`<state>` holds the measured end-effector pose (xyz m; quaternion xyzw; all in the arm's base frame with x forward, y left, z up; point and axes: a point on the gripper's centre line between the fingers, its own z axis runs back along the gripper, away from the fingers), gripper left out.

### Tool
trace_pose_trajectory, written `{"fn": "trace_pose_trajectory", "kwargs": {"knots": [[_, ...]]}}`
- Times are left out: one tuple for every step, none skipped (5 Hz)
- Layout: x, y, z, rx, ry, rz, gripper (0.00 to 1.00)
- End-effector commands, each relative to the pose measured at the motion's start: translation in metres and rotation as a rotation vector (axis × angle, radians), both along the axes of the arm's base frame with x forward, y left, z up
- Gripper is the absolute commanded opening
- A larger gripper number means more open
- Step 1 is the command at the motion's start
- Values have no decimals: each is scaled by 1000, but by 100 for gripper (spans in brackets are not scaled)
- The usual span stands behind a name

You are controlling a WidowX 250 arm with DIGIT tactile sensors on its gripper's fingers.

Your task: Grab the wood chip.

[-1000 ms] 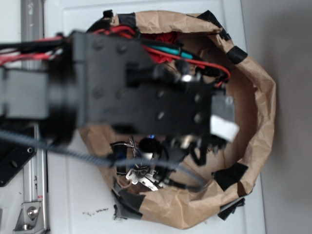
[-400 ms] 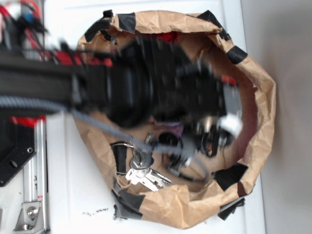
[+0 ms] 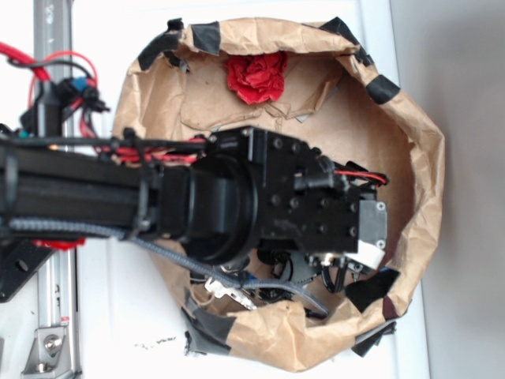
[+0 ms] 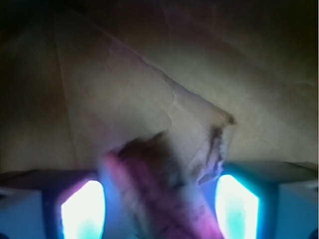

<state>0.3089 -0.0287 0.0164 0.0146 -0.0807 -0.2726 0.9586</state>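
wood chip (image 4: 162, 191), a blurred, rough oblong with a pinkish cast, lies between my two glowing pads (image 4: 82, 209), and i cannot tell whether they touch it. my claw (image 3: 347, 257) is spread wide, pointing down onto creased brown paper (image 4: 124, 89). behind my black wrist, a crumpled red flower (image 3: 256, 76) sits in the taped paper nest (image 3: 422, 158).

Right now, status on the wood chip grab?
Gripper open, fingers low inside the paper nest. Blurred oblong piece between them, maybe the wood chip, unconfirmed. Arm hides the rest from outside.
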Motion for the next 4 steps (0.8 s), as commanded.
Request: {"fn": "trace_pose_trajectory", "kwargs": {"knots": [[10,13,1,-8,7,93,0],[8,38,51,-46,-45,236,0],[-6,54,99,-120,-107,328,0],[-12,58,149,-153,-105,353,0]]}}
